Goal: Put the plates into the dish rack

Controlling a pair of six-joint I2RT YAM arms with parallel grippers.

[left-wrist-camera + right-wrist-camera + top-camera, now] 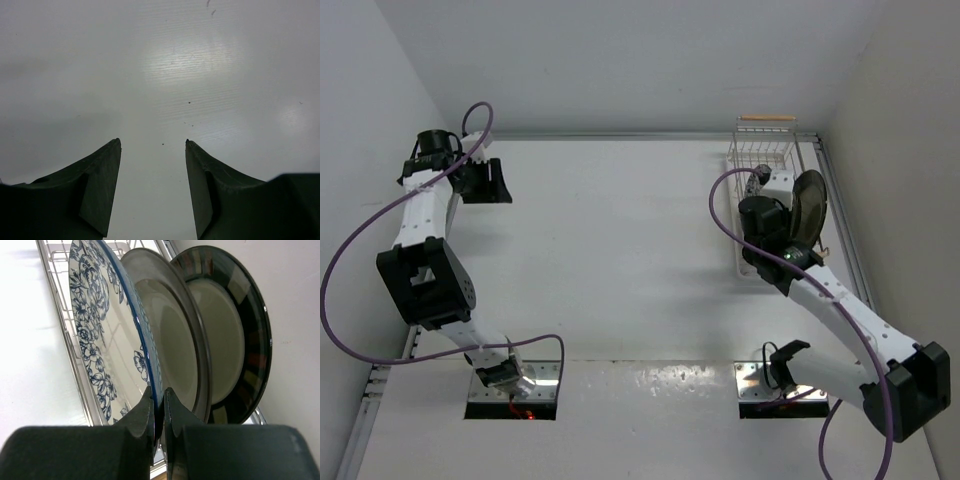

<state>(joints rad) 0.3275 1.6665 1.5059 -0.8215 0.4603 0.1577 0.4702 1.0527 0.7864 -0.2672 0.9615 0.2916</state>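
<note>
Three plates stand on edge side by side in the white wire dish rack [59,300] at the table's far right [760,152]. In the right wrist view they are the white plate with blue flowers [97,330], the cream plate with a grey-brown rim [172,340] and the cream plate with a black rim [240,335]. My right gripper [158,390] is shut on the near rim of the blue floral plate. From above the dark-rimmed plate [811,205] shows beside the right wrist, and a strip of the blue floral plate on the wrist's other side. My left gripper [152,142] is open and empty over bare table at the far left [485,182].
The rack's wooden handle [766,119] lies at its far end, close to the back wall. The right side wall [295,315] runs right beside the black-rimmed plate. Purple cables loop off both arms. Two metal base plates [515,390] sit at the near edge.
</note>
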